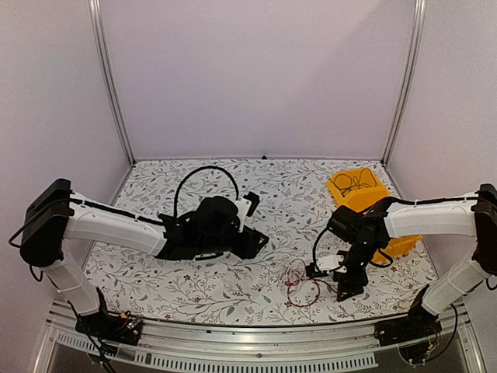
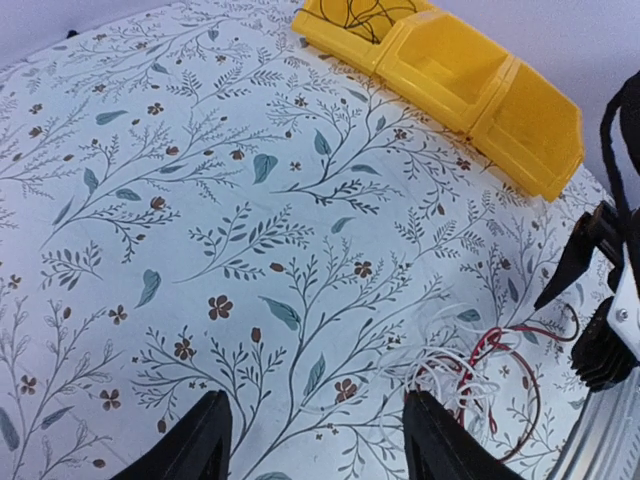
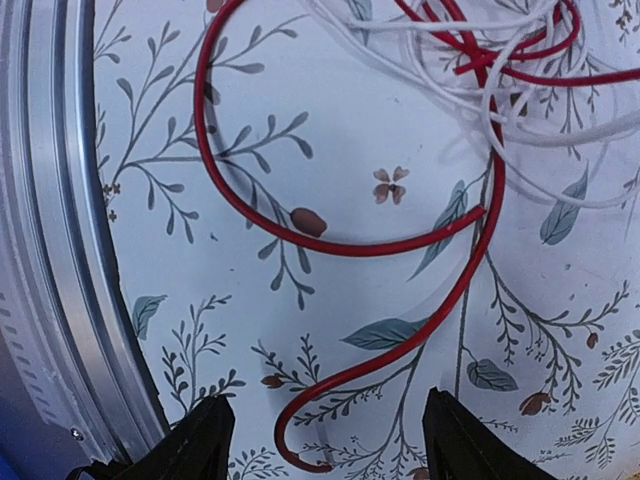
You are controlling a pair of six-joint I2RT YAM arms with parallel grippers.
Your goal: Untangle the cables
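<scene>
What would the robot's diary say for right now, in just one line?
left gripper: open, empty | right gripper: open over red cable | white cable: tangled with it | bin: black cable inside

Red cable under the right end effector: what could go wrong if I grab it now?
The red cable crosses the white cable several times; pulling its free end could tighten the tangle. The open left end effector holds nothing, so both cables may drag along. They lie near the metal edge rail; a tug might pull them over.
</scene>
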